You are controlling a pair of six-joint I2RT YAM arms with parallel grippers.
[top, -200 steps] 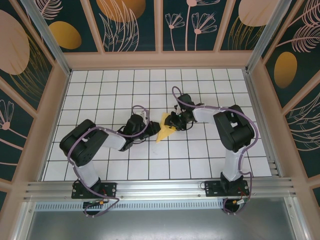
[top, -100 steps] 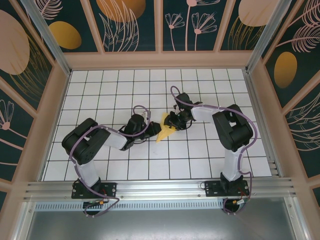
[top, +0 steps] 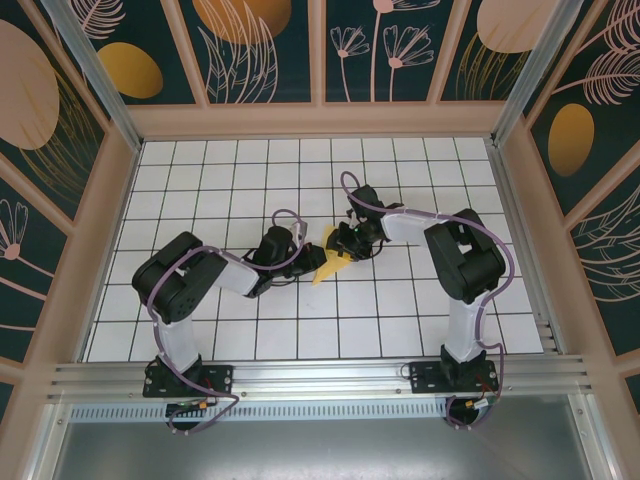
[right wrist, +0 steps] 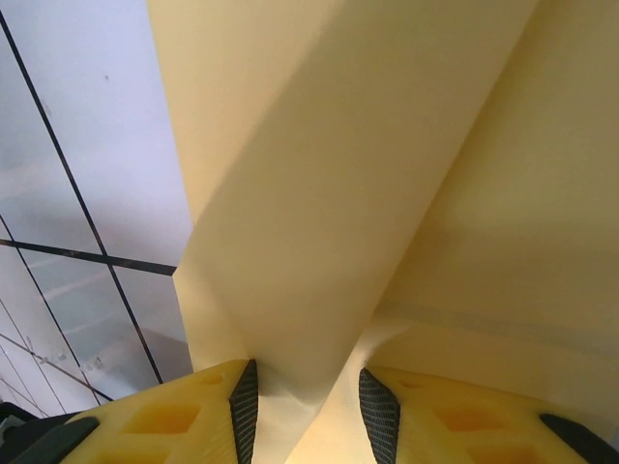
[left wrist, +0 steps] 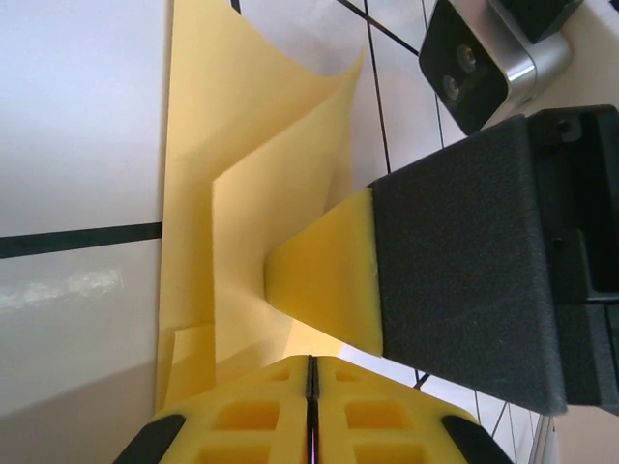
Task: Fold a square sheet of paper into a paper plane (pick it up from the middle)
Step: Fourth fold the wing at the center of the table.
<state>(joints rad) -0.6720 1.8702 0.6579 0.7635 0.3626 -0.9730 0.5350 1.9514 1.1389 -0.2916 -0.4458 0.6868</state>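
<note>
The square sheet of paper (top: 331, 263) is pale yellow, creased and folded into a narrow wedge standing partly off the white grid floor. My left gripper (top: 306, 264) is at its left edge, and in the left wrist view the jaws (left wrist: 311, 362) are nearly shut, with the paper (left wrist: 247, 193) just beyond the tips. I cannot tell whether an edge is nipped. My right gripper (top: 344, 243) is at the paper's upper right. Its jaws (right wrist: 311, 406) stand apart, with a raised fold of the paper (right wrist: 329, 184) running between the pads. One of its yellow fingers (left wrist: 324, 280) touches the paper.
The gridded floor (top: 250, 180) is walled by a wooden frame (top: 320, 120) at the back and sides. A metal rail (top: 320, 380) crosses the near edge by the arm bases. The right wrist's camera (left wrist: 479, 63) hangs close above the paper.
My left arm has shifted slightly right toward the paper and its jaws have closed a little. The right jaws have widened a little. The paper has stayed in place.
</note>
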